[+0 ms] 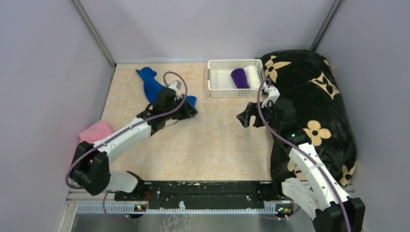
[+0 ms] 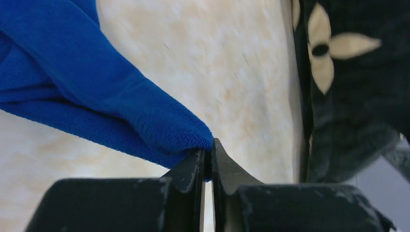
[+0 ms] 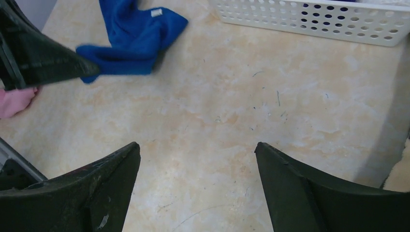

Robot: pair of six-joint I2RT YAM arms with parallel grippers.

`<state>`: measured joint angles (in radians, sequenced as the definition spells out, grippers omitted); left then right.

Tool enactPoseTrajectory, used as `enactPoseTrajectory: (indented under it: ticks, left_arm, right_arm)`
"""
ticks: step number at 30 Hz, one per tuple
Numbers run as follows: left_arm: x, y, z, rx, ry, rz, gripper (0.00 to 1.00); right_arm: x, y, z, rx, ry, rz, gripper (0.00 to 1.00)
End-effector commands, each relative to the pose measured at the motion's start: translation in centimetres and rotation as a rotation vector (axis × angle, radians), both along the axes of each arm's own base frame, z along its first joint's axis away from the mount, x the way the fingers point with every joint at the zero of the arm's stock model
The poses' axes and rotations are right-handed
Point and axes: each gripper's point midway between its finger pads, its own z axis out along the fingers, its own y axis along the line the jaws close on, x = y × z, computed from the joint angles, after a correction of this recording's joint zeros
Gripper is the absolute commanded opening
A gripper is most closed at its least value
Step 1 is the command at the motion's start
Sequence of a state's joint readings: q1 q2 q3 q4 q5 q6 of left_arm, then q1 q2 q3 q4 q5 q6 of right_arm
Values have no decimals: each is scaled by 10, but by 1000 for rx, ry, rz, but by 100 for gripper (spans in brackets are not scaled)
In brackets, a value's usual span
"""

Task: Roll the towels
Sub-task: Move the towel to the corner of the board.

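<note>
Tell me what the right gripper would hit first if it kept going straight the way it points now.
Probably the bare table: the open right gripper tilts down at it; further along lies the blue towel.

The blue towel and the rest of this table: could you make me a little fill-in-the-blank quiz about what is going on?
1. The left gripper is pinching a corner of the ____ towel.
2. The white basket holds two rolled towels, a cream-white towel and a ____ one.
3. The right gripper hangs over the bare table with its jaws ____.
4. The pink cloth lies beside the ____ arm.

Missing words: blue; dark purple; open; left
</note>
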<state>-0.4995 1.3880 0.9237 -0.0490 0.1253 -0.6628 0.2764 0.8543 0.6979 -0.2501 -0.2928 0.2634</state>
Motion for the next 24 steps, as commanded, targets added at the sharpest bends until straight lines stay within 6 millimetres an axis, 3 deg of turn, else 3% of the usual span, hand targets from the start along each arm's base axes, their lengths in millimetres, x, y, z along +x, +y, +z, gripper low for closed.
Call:
enactPoseTrajectory:
  ticks: [1, 4, 6, 9, 11, 13, 16, 24]
  left_arm:
    - [-63, -50, -2, 26, 15, -120, 15]
    - [-109, -94, 12, 16, -14, -258, 22]
    - [-132, -114, 17, 12, -32, -321, 27]
    - [-151, -127, 18, 3, -40, -381, 35]
    - [-156, -125, 19, 2, -48, -394, 41]
    - [-151, -112, 19, 32, -80, -357, 47]
    - [-132, -76, 13, 102, -107, -207, 60]
    - [-73, 23, -4, 161, -80, 16, 70]
  right_arm:
    - [-4, 5, 28, 56, -70, 31, 89]
    - [-8, 4, 25, 52, -58, 27, 89]
    - [-10, 5, 20, 53, -42, 37, 89]
    - [-13, 10, 11, 65, -2, 61, 88]
    - [-15, 14, 3, 70, 31, 79, 87]
    - [-16, 18, -5, 65, 62, 93, 87]
    - [-17, 28, -18, 50, 103, 115, 85]
    - [-17, 67, -55, -6, 212, 153, 82]
